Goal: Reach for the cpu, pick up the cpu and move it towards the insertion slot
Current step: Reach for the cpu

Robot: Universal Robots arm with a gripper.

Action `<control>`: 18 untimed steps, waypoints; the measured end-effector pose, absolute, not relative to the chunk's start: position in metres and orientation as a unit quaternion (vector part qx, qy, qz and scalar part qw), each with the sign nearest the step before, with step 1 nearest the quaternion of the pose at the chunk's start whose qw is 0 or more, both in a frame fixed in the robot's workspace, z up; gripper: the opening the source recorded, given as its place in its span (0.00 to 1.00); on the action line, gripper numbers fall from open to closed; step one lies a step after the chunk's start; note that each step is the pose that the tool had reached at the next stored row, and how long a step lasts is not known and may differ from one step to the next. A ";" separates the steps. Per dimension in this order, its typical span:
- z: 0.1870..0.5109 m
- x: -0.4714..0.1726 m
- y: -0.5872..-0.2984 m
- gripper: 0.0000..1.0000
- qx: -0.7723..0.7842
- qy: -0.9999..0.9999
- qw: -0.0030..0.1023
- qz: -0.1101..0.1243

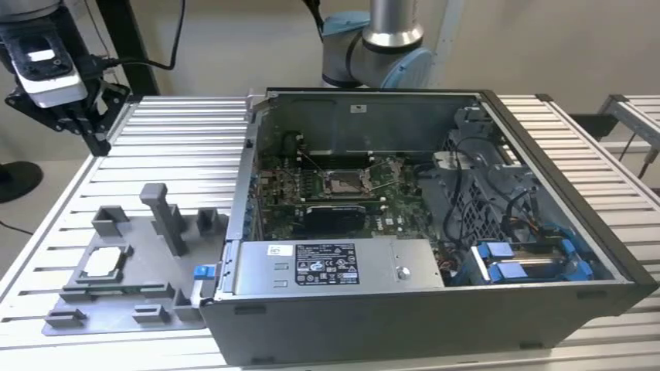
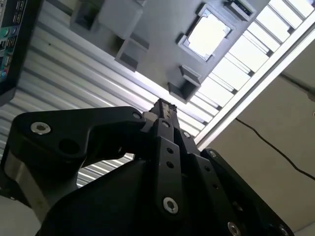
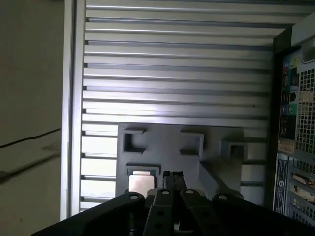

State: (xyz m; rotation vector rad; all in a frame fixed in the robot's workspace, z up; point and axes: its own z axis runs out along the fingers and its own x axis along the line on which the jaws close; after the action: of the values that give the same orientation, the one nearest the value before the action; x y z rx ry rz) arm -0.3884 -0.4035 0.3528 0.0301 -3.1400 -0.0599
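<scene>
cpu [image 1: 103, 263] isn't in my end effector [image 1: 86, 128] yet. The fingers are pinched together with nothing between them, and you can see that best in both wrist views, where the two black tips meet. In the exterior view I'm hanging up at the far corner on the exterior view's left, over the slatted worktop [image 1: 175, 147] and well apart from the chip.

Out past my tips is the grey fixture plate [image 3: 167, 142] with its upright posts and little pockets. The cpu lies flat in one of those pockets, silvery top facing up and a low grey frame close around it. In the first wrist view it sits just beside my fingertips [image 3: 166, 174], but that's only the line of sight; I'm nowhere near touching it.

Further out is the open computer case [image 1: 413, 325], lying on the worktop just beside the plate. The insertion slot [image 1: 341, 182] sits on the green board inside it, a silver frame with a dark centre.

On handling, my guess is it's light, thin and totally stiff. The smooth metal lid will likely be slippery, and the underside is probably delicate. I'd say the place to hold it is by two opposite edges, gently, where the frame leaves room.
</scene>
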 end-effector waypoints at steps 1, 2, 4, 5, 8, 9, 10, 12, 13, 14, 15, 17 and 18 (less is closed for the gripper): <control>0.353 -0.390 -0.405 0.00 0.010 -1.000 0.000 -0.019; 0.353 -0.392 -0.407 0.00 0.010 -1.000 0.000 -0.019; 0.352 -0.396 -0.411 0.00 0.010 -1.000 0.000 -0.019; 0.352 -0.397 -0.413 0.00 0.010 -1.000 0.000 -0.019; 0.352 -0.403 -0.419 0.00 0.010 -1.000 0.000 -0.019; 0.352 -0.405 -0.421 0.00 0.010 -1.000 0.000 -0.019; 0.352 -0.407 -0.423 0.00 0.010 -1.000 0.000 -0.019; 0.352 -0.411 -0.427 0.00 0.010 -1.000 0.000 -0.019; 0.352 -0.412 -0.430 0.00 0.010 -1.000 0.000 -0.019; 0.352 -0.413 -0.432 0.00 0.010 -1.000 0.000 -0.019; 0.352 -0.414 -0.434 0.00 0.010 -1.000 0.000 -0.019; 0.352 -0.415 -0.438 0.00 0.010 -1.000 0.000 -0.019; 0.352 -0.416 -0.440 0.00 0.010 -1.000 0.000 -0.019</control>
State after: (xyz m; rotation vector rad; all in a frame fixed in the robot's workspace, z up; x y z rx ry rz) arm -0.4161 -0.4397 0.3516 0.0300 -3.1401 -0.0600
